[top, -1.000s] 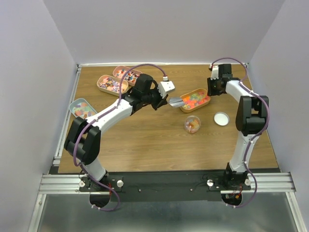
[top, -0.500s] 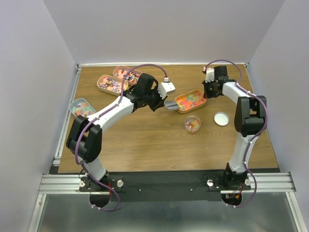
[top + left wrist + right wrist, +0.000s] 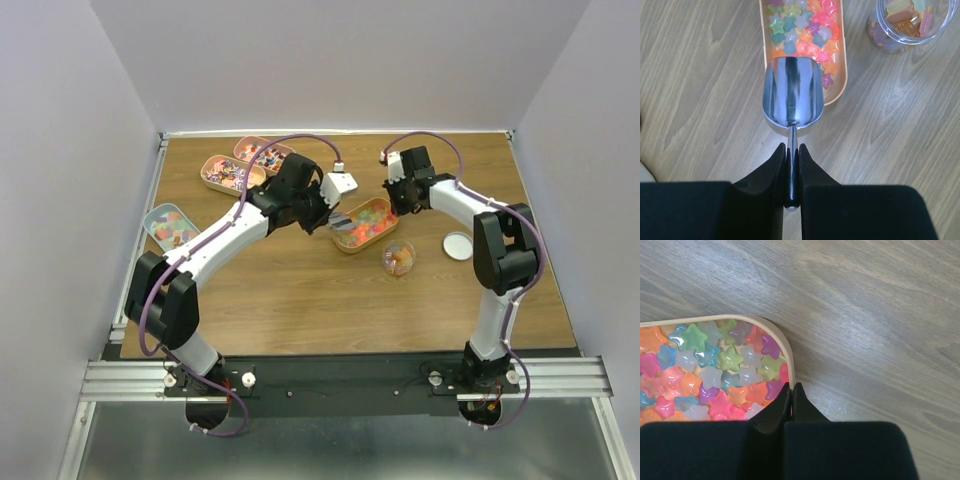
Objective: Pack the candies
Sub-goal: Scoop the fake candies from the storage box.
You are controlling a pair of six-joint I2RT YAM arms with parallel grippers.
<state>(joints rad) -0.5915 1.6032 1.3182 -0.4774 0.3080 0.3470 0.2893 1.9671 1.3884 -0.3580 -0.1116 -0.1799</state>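
- The candies, glossy translucent stars in orange, pink, green, blue and purple, are filling an oval tin sitting mid-table, nearer the far edge.
- The left gripper is clamping the handle of the scoop, whose empty bowl is overhanging the tin's end.
- The right gripper is pinching the tin's rim.

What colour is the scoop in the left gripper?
Shiny silver; the scoop shows best in the left wrist view.
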